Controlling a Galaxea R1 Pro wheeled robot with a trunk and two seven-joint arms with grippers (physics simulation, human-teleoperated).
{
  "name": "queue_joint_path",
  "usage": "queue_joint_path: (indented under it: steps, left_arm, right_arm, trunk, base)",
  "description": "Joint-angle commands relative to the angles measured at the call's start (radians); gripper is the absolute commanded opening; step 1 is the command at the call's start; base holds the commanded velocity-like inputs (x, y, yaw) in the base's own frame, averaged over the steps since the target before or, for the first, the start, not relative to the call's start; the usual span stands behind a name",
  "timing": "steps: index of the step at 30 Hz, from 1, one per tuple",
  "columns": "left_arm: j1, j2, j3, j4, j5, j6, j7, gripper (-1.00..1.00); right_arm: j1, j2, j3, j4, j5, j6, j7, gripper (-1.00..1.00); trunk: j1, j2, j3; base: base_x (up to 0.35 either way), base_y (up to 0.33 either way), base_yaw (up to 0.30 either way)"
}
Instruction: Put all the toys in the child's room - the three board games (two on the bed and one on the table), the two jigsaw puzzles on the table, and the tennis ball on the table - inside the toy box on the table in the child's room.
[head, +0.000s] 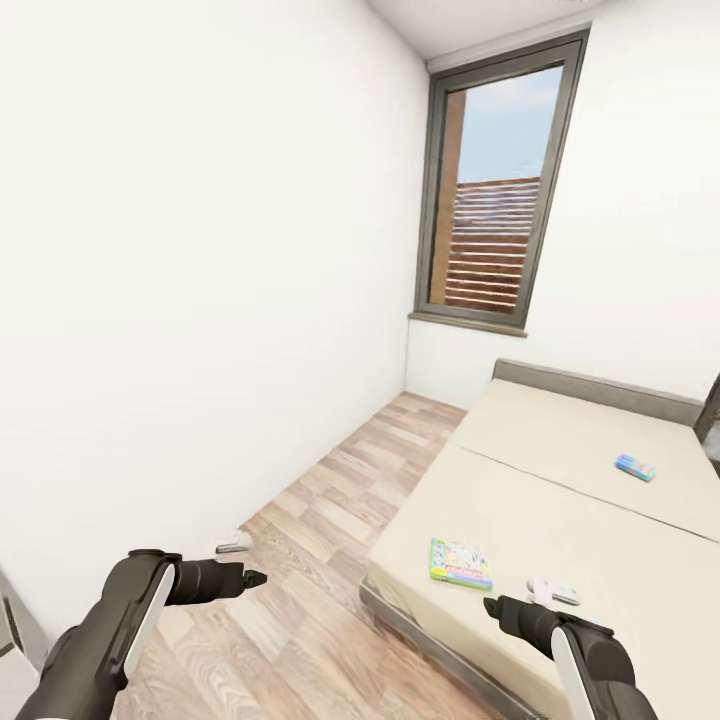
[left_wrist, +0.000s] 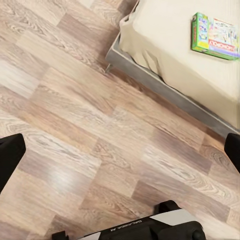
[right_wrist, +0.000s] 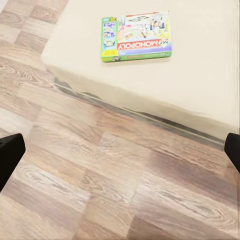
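Beige bed (head: 560, 500) lower right carries green-edged board game (head: 461, 563) and small blue one (head: 636, 467). Left pincer (head: 255, 578), right pincer (head: 492, 606): fingers apart, empty.

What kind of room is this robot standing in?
Most likely a small bedroom, perhaps a child's. A low wide bed with a beige mattress and grey frame fills one side, a colourful green-edged board game box lies on it, and a tall dark-framed window overlooks the wood-plank floor.

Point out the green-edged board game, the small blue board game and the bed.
green-edged board game (right_wrist: 136, 36), right wrist view, middle of its printed lid.
small blue board game (head: 636, 467), head view, its top face.
bed (head: 560, 430), head view, bare mattress.
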Motion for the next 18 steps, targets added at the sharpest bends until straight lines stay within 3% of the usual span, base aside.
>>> queue_joint_path:
  steps: [1, 18]
  left_arm:
    - [0.0, 0.0, 0.001, -0.001, 0.0, 0.005, -0.003, 1.0]
    - [0.0, 0.0, 0.001, -0.001, 0.0, 0.005, -0.002, 1.0]
  right_arm:
    - [-0.001, 0.001, -0.002, 0.0, -0.005, 0.004, 0.001, 1.0]
    - [-0.001, 0.001, -0.002, 0.003, -0.005, 0.004, 0.001, 1.0]
  trunk:
    - [0.001, -0.001, 0.0]
    - [0.001, -0.001, 0.0]
  base:
    - [0.101, 0.011, -0.284]
    - [0.06, 0.002, -0.284]
